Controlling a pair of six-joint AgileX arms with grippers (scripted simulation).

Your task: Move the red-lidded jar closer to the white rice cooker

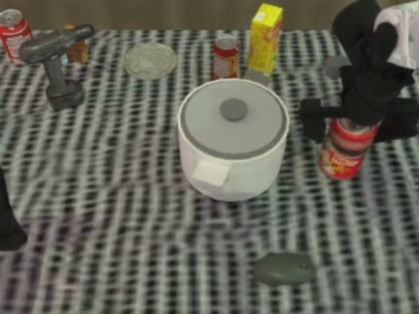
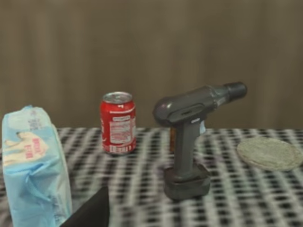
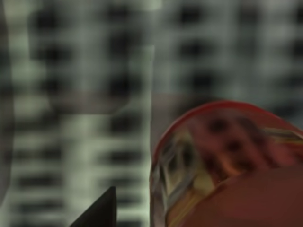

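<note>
The red-lidded jar (image 1: 344, 154) stands upright on the checked cloth, a short way right of the white rice cooker (image 1: 232, 137). My right gripper (image 1: 357, 121) is lowered around the jar's upper part, open, its fingers spread to either side of it. In the right wrist view the jar (image 3: 227, 161) fills the near corner, and one dark fingertip (image 3: 102, 210) stands apart from its side with cloth showing between them; the other finger is hidden. My left gripper (image 1: 6, 226) is parked at the table's left edge, open.
A grey drill (image 1: 55, 59), a red can (image 1: 13, 33) and a round grey disc (image 1: 150, 60) sit at the back left. Another red can (image 1: 226, 55) and a yellow carton (image 1: 265, 39) stand behind the cooker. A grey mouse (image 1: 285, 268) lies in front. A blue bag (image 2: 33, 161) shows near the left wrist.
</note>
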